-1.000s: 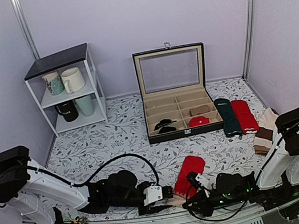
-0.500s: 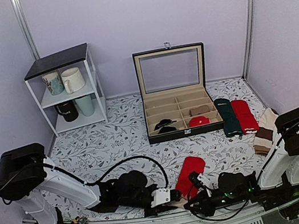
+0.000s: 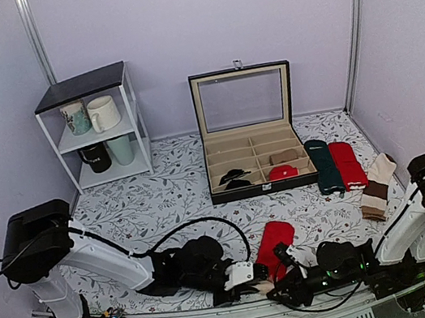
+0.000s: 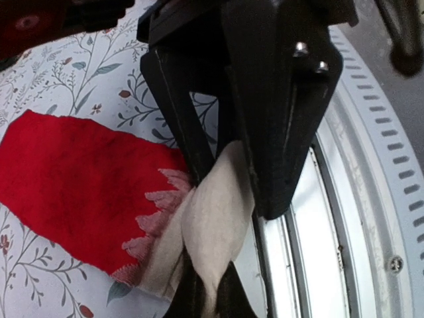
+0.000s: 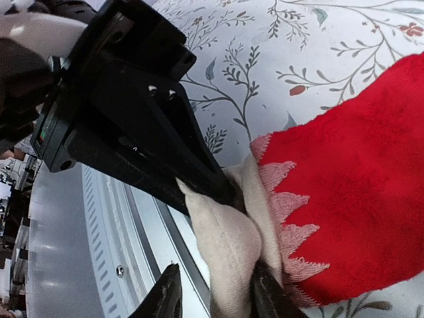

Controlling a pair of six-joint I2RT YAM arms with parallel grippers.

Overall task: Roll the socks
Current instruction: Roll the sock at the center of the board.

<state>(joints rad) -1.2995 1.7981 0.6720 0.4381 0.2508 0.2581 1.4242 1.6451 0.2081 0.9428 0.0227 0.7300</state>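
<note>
I read the socks at the lower centre of the top view, lying flat on the floral table. Their long axis runs from the beige end at the lower edge of the table up and slightly right to the red end. The left gripper is clamped tight on the beige end, which bunches into a fold between its fingers. The right gripper meets the same end from the opposite side. Its fingers stand apart with the beige fold between them, and the finger at lower left of its own view is clear of the cloth. The wrist views show what the top view cannot: a pink zigzag border where red meets beige, and the beige end overhanging the silver rail. Only the top view shows the open compartment box at upper centre and the dark green sock to its right. I note a pale mark on that sock, too small to read.
</note>
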